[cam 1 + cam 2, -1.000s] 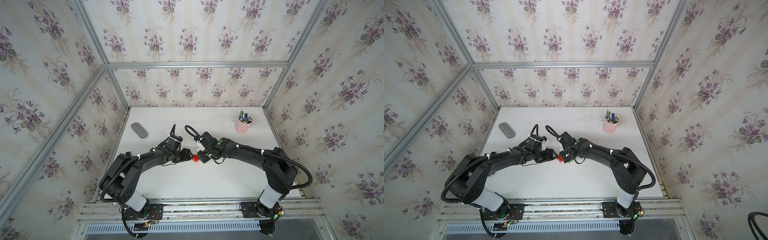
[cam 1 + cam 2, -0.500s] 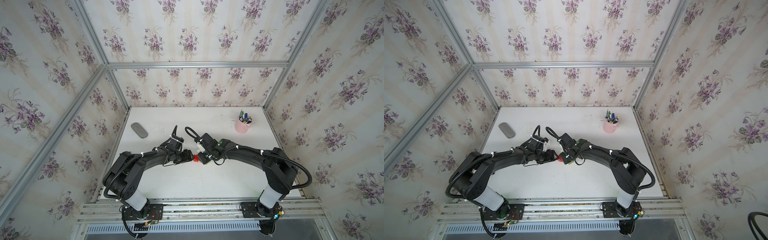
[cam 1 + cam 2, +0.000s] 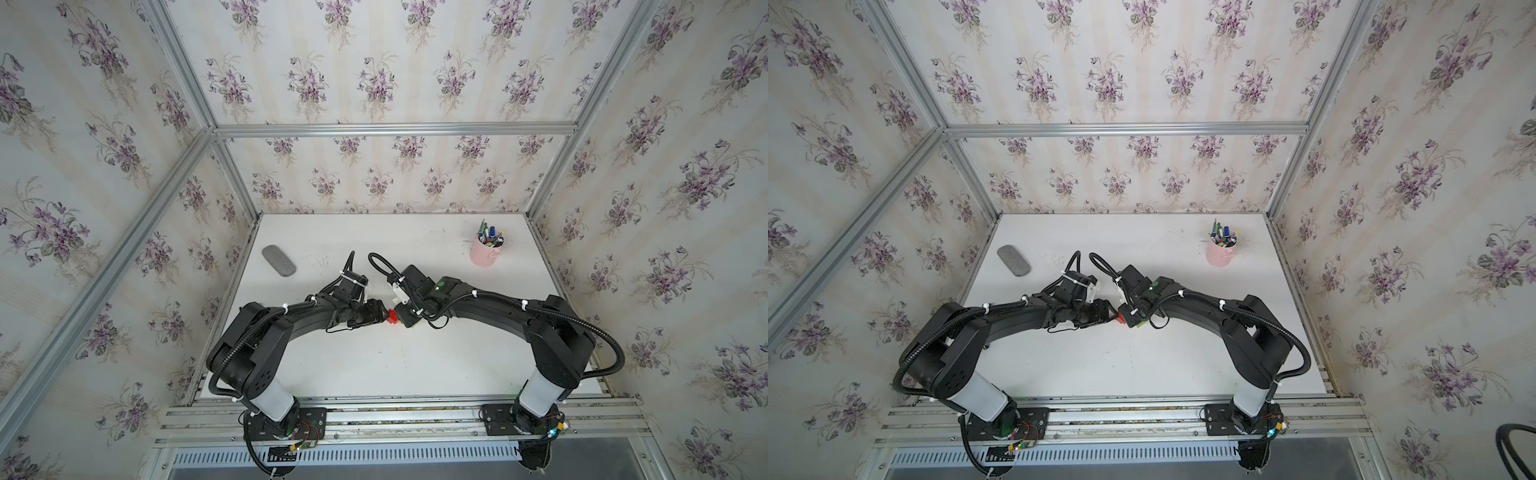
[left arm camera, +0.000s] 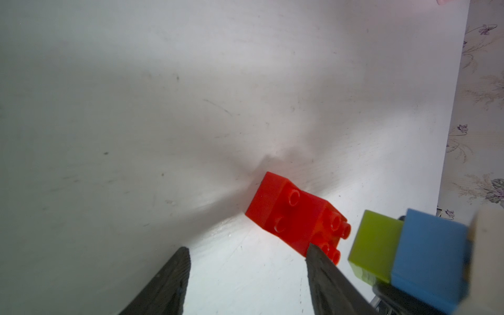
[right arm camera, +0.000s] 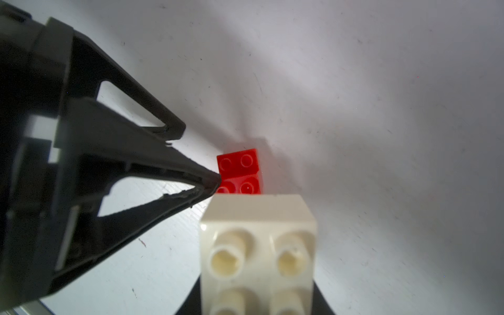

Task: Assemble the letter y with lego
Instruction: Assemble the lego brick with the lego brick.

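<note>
Left end effector [image 4: 249,261]: fingers spread, nothing gripped. The red two-brick stack [image 4: 294,218] is seen lying on its side on the tabletop [image 4: 163,109], just ahead of the fingertips and not between them. One left fingertip [image 4: 316,256] is placed at the stack's studded end; contact cannot be confirmed.

Right end effector [image 3: 405,321]: pressed shut on a joined cluster of lime-green brick [image 4: 373,245], blue brick [image 4: 431,261] and cream-white brick [image 5: 259,245]. The cluster is held just beside the red stack, with the stack's studs turned toward the green end. A small gap is seen between them, so they are not joined.

In both top views the two end effectors are seen nose to nose near mid-tabletop, with red showing between them.

Pink pen cup [image 3: 484,254] and grey oblong pad [image 3: 278,260] are set toward the far corners, well apart from the bricks.
</note>
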You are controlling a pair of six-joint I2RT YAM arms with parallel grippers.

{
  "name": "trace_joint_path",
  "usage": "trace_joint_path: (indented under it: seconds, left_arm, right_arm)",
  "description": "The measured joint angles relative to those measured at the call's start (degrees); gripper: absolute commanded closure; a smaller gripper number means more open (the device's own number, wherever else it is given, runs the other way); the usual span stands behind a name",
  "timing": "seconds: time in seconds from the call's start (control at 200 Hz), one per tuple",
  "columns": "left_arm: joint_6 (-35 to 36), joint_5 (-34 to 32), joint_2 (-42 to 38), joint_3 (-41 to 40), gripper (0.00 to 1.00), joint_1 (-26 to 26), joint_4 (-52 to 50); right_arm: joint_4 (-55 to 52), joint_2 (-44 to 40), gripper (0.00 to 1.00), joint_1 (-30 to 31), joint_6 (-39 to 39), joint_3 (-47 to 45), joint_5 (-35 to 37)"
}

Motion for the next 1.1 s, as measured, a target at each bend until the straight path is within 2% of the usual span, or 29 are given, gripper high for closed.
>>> trace_joint_path:
  seconds: [0.375,1.104]
  left_arm:
    - [0.07,-0.09,-0.13,0.00,0.32,0.00,-0.26]
    - [0.09,-0.04,0.07,0.07,0.31,0.00,-0.13]
  right_arm:
    - [-1.25,0.22,0.81,0.02,-4.85,1.25,0.26]
    - [-1.25,3.02,0.81,0.48,-8.11,3.02,-1.18]
